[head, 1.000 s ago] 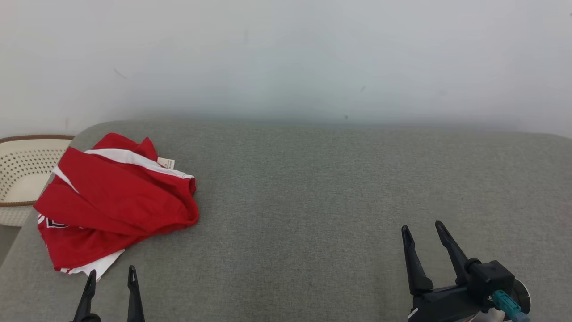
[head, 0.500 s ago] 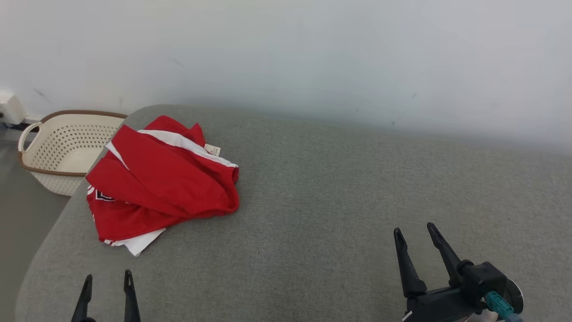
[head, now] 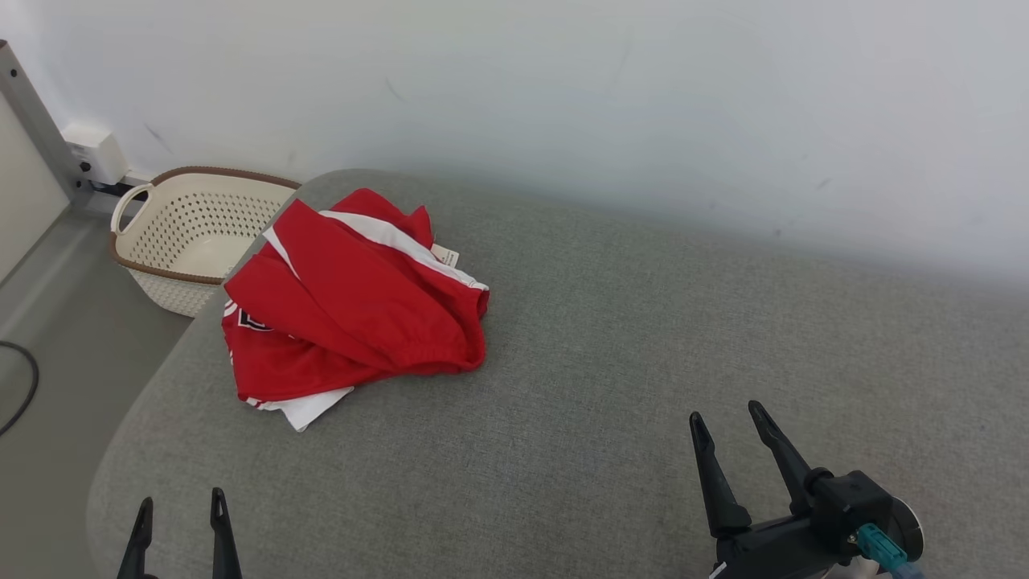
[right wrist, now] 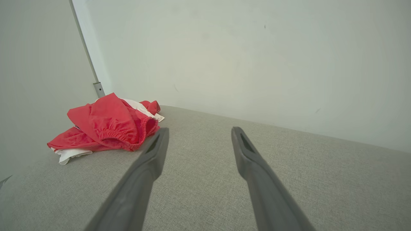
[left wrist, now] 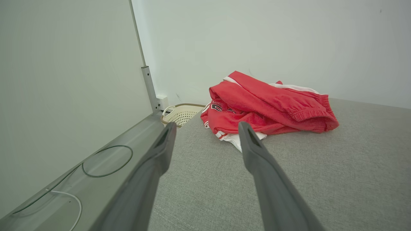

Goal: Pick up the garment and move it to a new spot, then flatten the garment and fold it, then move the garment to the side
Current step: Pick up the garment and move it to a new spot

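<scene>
One crumpled red garment (head: 354,314), smooth knit with white stripes, a small white label and a dark-edged emblem, lies in a loose heap at the far left corner of the counter (head: 611,338) in the head view. The counter is covered in coarse grey woven cloth and its corner is rounded. Beside that corner, on the grey floor (head: 72,305), stands an oval cream basket (head: 193,233), perforated, brown-rimmed, with a loop handle. Since a second ago the camera has swung left, so garment and basket sit further right in the picture, and the floor and a dark cable (head: 24,386) have come into view. The heap itself looks unchanged. The left pincer (head: 180,498) and right pincer (head: 725,412) stand wide and empty, well apart from the garment.

Left wrist view: the left pincer (left wrist: 207,125) is spread wide, holding nothing, short of the garment (left wrist: 266,102), whose gathered elastic band shows. The basket (left wrist: 181,114) sits beyond.

Right wrist view: the right pincer (right wrist: 199,129) gapes wide and empty over the grey cloth, and the garment (right wrist: 106,125) lies off to that view's left.
</scene>
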